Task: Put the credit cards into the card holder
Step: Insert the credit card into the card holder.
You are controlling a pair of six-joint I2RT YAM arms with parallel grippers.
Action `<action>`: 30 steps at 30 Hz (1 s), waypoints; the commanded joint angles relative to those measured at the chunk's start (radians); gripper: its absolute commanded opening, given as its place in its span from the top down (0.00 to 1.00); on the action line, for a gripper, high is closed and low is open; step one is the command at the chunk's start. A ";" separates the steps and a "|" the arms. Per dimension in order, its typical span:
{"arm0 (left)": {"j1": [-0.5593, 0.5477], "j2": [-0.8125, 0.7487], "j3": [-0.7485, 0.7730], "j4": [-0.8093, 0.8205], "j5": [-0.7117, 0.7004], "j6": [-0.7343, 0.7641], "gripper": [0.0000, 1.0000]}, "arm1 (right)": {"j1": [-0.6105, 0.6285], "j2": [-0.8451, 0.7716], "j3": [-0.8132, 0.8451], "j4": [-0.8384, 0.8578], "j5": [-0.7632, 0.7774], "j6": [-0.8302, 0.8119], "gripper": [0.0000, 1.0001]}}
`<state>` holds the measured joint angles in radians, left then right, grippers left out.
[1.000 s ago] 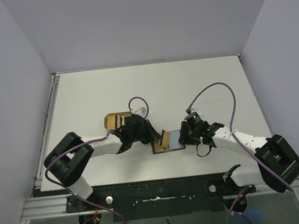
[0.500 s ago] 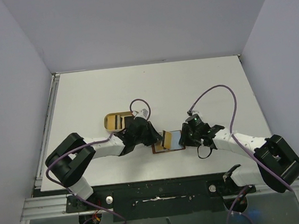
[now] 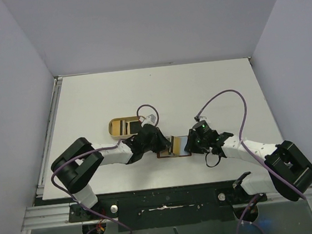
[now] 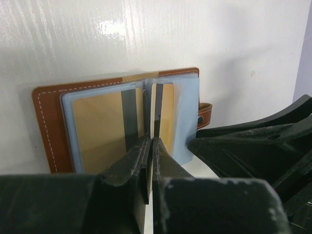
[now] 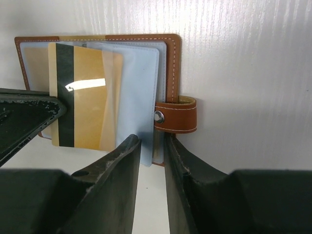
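I'm mid-insertion: the holder lies open on the worktop between the arms, and my left pincer is clamped shut on a tan card with a dark stripe, held partly inside one of the holder's clear pockets. The right pincer stands a narrow gap apart astride the lower edge of a pale sleeve; I can't tell that it truly pinches it. Next, I judge, the card's leading edge, already in the pocket mouth, must slide further in square while the sleeve is kept from buckling. A second ago the card stood tilted above the holder; now it sits lower and flatter, and both pincers have closed in on the holder
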<state>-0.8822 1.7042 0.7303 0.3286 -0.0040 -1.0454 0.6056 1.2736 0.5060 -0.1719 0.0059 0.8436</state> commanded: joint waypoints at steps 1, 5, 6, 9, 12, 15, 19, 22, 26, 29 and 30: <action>-0.018 0.030 0.012 0.028 -0.035 -0.006 1.00 | 0.024 0.006 -0.016 0.044 -0.030 0.024 0.73; -0.030 0.054 0.019 0.039 -0.031 -0.009 1.00 | 0.031 0.010 -0.019 0.053 -0.031 0.032 0.73; -0.031 0.061 0.023 0.038 -0.027 -0.010 1.00 | 0.032 0.012 -0.017 0.055 -0.032 0.032 0.73; -0.035 0.063 0.033 0.039 -0.019 -0.004 1.00 | 0.033 0.013 -0.009 0.049 -0.031 0.031 0.73; -0.038 0.048 0.045 0.013 -0.023 0.014 0.93 | 0.034 0.008 0.004 0.033 -0.025 0.024 0.74; -0.039 0.009 0.040 -0.021 -0.045 0.029 0.84 | 0.033 -0.010 0.020 0.007 -0.018 0.016 0.74; -0.038 -0.039 0.035 -0.056 -0.081 0.052 0.73 | 0.030 -0.045 0.037 -0.039 0.022 -0.001 0.75; -0.038 -0.038 0.031 -0.057 -0.083 0.057 0.71 | 0.010 -0.056 0.042 -0.053 0.042 -0.016 0.74; -0.038 -0.006 0.036 -0.039 -0.057 0.057 0.71 | -0.027 -0.057 0.051 -0.063 0.035 -0.038 0.74; -0.038 0.010 0.045 -0.033 -0.047 0.060 0.74 | -0.049 -0.059 0.051 -0.063 0.040 -0.049 0.74; -0.038 0.020 0.049 -0.031 -0.043 0.063 0.74 | -0.053 -0.057 0.049 -0.060 0.039 -0.052 0.74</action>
<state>-0.9195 1.7020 0.7498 0.2771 -0.0547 -1.0077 0.5728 1.2449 0.5186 -0.2398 0.0181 0.8196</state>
